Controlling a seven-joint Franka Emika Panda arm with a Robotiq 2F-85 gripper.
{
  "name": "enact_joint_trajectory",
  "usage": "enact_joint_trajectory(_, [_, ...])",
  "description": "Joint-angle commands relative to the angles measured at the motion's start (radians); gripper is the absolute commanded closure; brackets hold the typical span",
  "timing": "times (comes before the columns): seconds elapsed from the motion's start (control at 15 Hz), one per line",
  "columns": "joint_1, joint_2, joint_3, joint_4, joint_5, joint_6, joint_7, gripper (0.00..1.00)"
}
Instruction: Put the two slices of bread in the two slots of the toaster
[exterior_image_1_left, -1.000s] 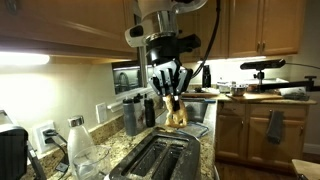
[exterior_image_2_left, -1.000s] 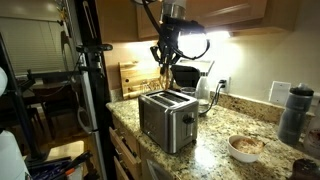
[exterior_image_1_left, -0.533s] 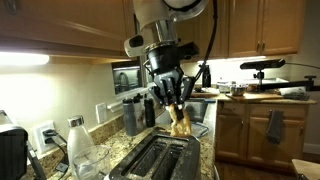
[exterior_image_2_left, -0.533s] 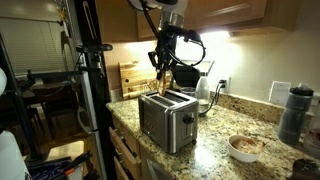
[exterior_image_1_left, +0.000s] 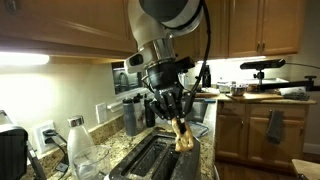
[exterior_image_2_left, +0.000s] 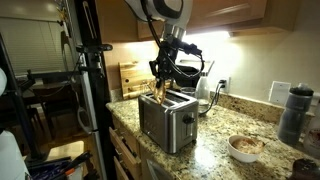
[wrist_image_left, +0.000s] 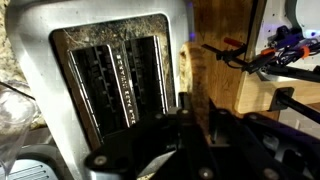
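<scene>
The silver toaster (exterior_image_1_left: 152, 161) stands on the granite counter and shows in both exterior views (exterior_image_2_left: 167, 120). In the wrist view (wrist_image_left: 60, 50) its two slots (wrist_image_left: 97, 85) (wrist_image_left: 145, 75) look dark and empty, with wire guides inside. My gripper (exterior_image_1_left: 174, 110) (exterior_image_2_left: 163, 76) is shut on one golden-brown slice of bread (exterior_image_1_left: 181, 134) (exterior_image_2_left: 160, 91) that hangs upright just above the toaster's top, beside the slots. In the wrist view the slice (wrist_image_left: 199, 85) sits between my fingers (wrist_image_left: 196, 122). The second slice is out of view.
A clear water bottle (exterior_image_1_left: 80, 146) and dark drinking bottles (exterior_image_1_left: 132, 118) stand behind the toaster. A wooden board (exterior_image_2_left: 130, 78) leans on the wall. A bowl (exterior_image_2_left: 245, 147) and a dark tumbler (exterior_image_2_left: 291, 113) sit further along the counter. A black tripod (exterior_image_2_left: 88, 70) stands beside it.
My gripper has come down with the bread slice, a little closer to the toaster's top, and shifted a little sideways along it.
</scene>
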Motion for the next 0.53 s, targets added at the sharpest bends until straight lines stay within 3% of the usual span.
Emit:
enact_joint_trajectory(0.0, [0.009, -0.006, 0.012, -0.018, -0.022, 0.018, -0.035, 0.91])
enact_joint_trajectory(0.47, [0.021, -0.001, 0.043, -0.019, -0.065, 0.037, -0.056, 0.91])
